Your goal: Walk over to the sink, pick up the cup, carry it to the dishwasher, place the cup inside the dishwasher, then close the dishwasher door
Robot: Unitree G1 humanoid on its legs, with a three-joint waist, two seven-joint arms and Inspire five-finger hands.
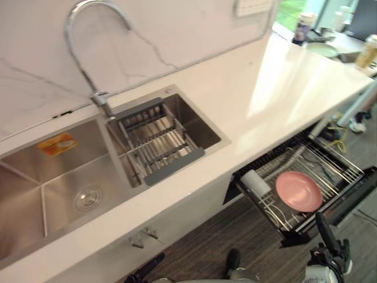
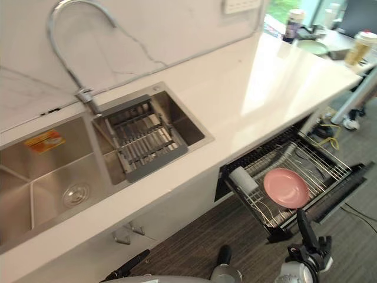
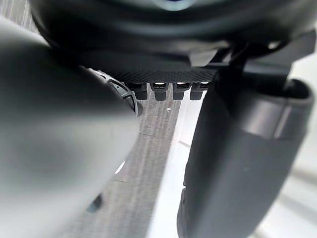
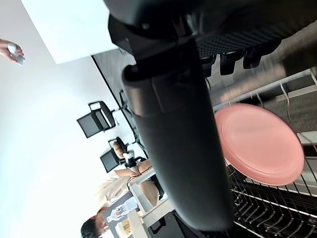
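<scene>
Left eye view: sink (image 1: pixel 59 177) at left; below its front, the left hand (image 1: pixel 147 265), fingers relaxed, empty. Further right, the cup (image 1: pixel 256 181) lies in the open dishwasher rack (image 1: pixel 344 168) beside a pink plate (image 1: pixel 298 191); right hand (image 1: pixel 323 230) empty, fingers straight.

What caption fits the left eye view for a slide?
White cup beside pink plate in the pulled-out dishwasher rack, right hand nearby.

White tabletop (image 1: pixel 283 88); white backsplash (image 1: pixel 177 29) with thin grey veins; silver-grey steel sink (image 1: pixel 35 194) bearing an orange-and-yellow sticker (image 1: pixel 57 144); grey slatted drain basket (image 1: pixel 159 141); pink plate (image 1: pixel 298 190); white cup (image 1: pixel 257 182); black-framed, silver-wired dishwasher rack (image 1: pixel 347 168); dark grey-brown streaked floor (image 1: pixel 235 236).
</scene>
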